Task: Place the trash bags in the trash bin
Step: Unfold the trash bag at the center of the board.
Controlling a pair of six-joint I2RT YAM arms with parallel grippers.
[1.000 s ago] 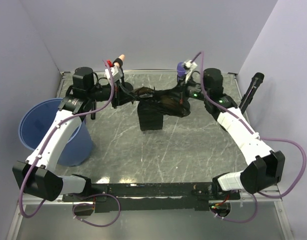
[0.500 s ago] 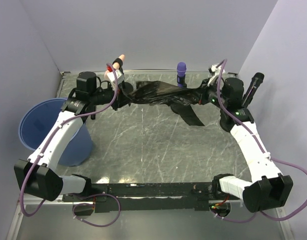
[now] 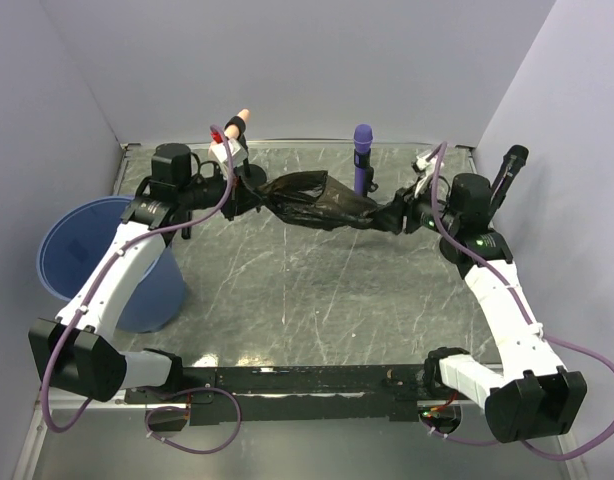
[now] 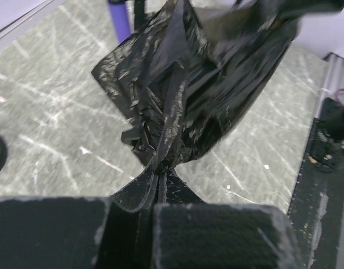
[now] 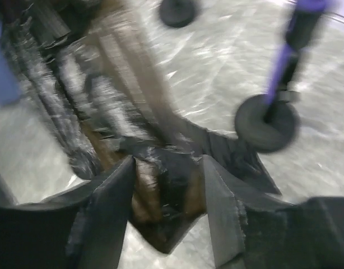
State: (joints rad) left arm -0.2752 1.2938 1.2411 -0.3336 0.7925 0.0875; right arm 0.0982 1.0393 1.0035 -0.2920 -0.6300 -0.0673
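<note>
No bag is in the bin yet. The black trash bag [image 3: 312, 200] hangs over the far side of the table [image 3: 307, 310], strung between your two arms. The blue trash bin [image 3: 152, 290] stands well apart at the left side, beside your left arm.

Your left gripper [image 3: 255, 197] is clamped tight on one bunched end of the bag. Your right gripper [image 3: 392, 218] has its jaws apart around the other end. By the look of it, the whole carry to the left and the drop into the bin are left to do.

Only the overhead view shows the bin clearly and the bag's full span. The left wrist view alone shows the plastic pinched to a point between the pads. The right wrist view, blurred, shows loose plastic in the gap between its fingers [image 5: 105, 207], and the round foot of a purple stand [image 5: 267, 123] just beyond.
</note>
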